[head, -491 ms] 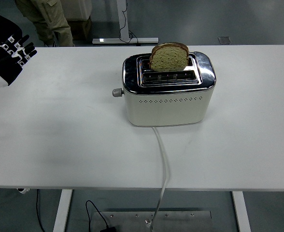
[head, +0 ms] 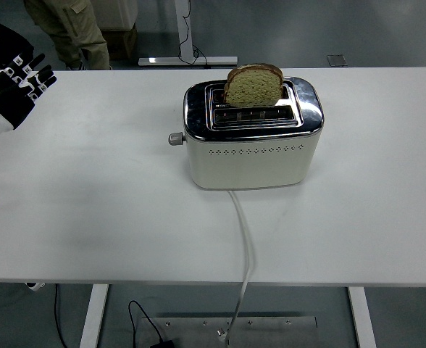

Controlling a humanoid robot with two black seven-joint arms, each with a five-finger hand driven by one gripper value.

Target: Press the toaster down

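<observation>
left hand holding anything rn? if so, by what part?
Nothing held. The left hand hovers at the table's far left with fingers spread, well clear of the toaster and its lever.

The left hand (head: 10, 90) sits at the upper left of the frame, raised with its fingers (head: 38, 78) spread and extended toward the upper right (black-and-white segments visible), holding nothing. That hand, its wrist and a few other dark parts of the robot show at the left edge.

no readable text, labels or numbers anywhere
</observation>
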